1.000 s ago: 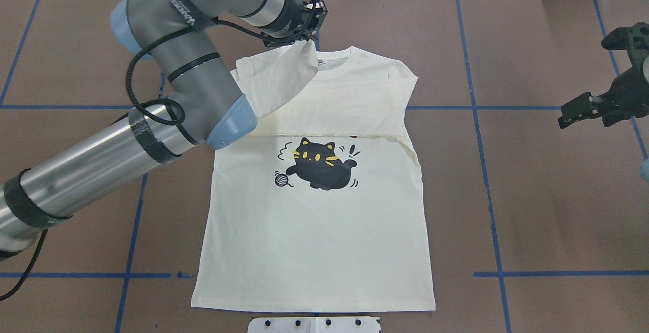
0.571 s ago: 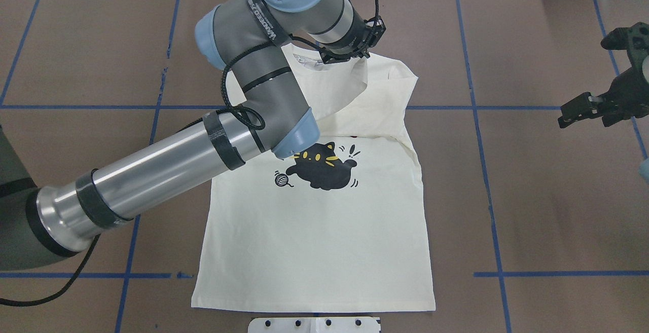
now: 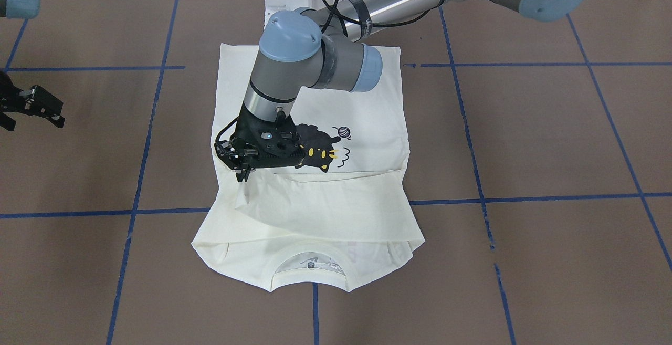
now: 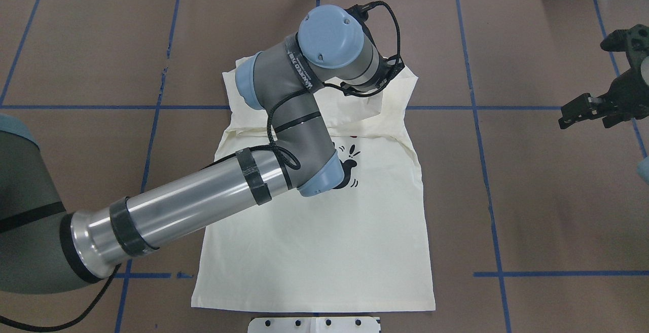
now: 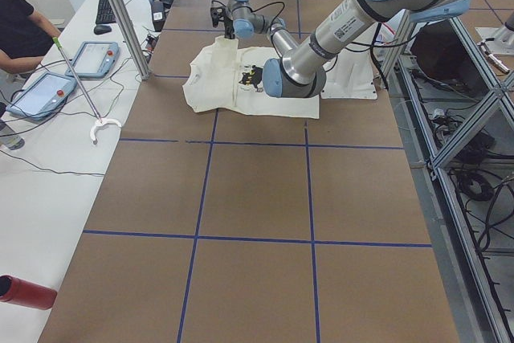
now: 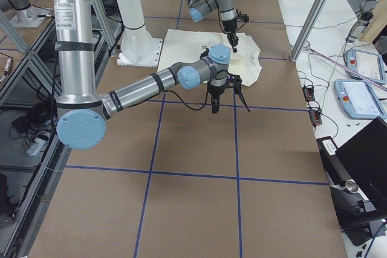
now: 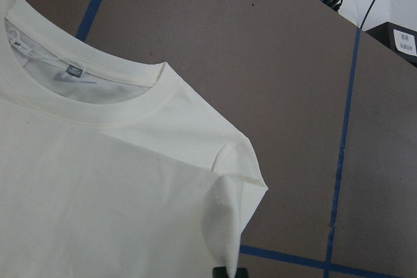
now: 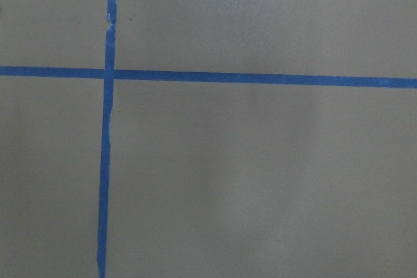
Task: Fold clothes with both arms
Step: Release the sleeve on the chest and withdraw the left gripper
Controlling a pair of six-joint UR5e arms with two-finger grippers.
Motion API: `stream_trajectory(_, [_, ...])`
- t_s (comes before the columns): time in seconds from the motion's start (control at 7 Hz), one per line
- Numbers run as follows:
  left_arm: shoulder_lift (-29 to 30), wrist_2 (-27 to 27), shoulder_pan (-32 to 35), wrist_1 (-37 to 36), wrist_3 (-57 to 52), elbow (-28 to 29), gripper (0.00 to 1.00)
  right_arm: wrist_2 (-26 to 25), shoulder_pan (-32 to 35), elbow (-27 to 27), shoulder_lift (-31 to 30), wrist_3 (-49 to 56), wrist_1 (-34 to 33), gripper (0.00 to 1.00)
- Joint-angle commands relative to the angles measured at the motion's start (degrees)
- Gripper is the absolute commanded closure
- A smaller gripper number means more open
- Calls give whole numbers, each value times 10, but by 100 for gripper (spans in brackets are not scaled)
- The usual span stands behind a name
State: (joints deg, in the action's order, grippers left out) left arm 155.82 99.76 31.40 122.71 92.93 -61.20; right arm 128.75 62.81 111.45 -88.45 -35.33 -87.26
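The cream shirt (image 4: pixel 314 252) lies front up on the brown table, collar (image 3: pixel 310 266) toward the far side. Its black cat print (image 3: pixel 315 152) is partly under my left arm (image 4: pixel 284 120). My left gripper (image 3: pixel 242 173) is shut on a cream sleeve (image 3: pixel 252 192), holding it just above the shirt's shoulder on my right. In the left wrist view the pinched fabric (image 7: pixel 228 226) rises to the bottom edge. My right gripper (image 4: pixel 583 110) hangs open off to the right, over bare table, with nothing between its fingers.
Blue tape lines (image 4: pixel 476 120) divide the brown table into squares. The white pedestal base (image 4: pixel 314 324) sits at the near edge, just below the shirt's hem. A side bench with pendants (image 5: pixel 48 90) and a person's arm (image 5: pixel 20 42) lies beyond the far edge.
My left gripper has carried the sleeve from left of the collar across the chest to the shirt's shoulder on my right, lower and nearer. The right arm has not moved.
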Motion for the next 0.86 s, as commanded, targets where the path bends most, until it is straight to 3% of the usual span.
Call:
stream_trajectory(0.0, [58, -80, -61, 72, 27, 97, 1, 0, -1, -7, 7, -1, 1, 0])
stream_trajectory(0.43, [54, -84, -50, 76, -4, 83, 0, 1, -1, -8, 14, -1, 1, 0])
stream_trajectory(0.71, [27, -9, -27, 26, -31, 44, 0, -1, -14, 8, 17, -37, 8, 0])
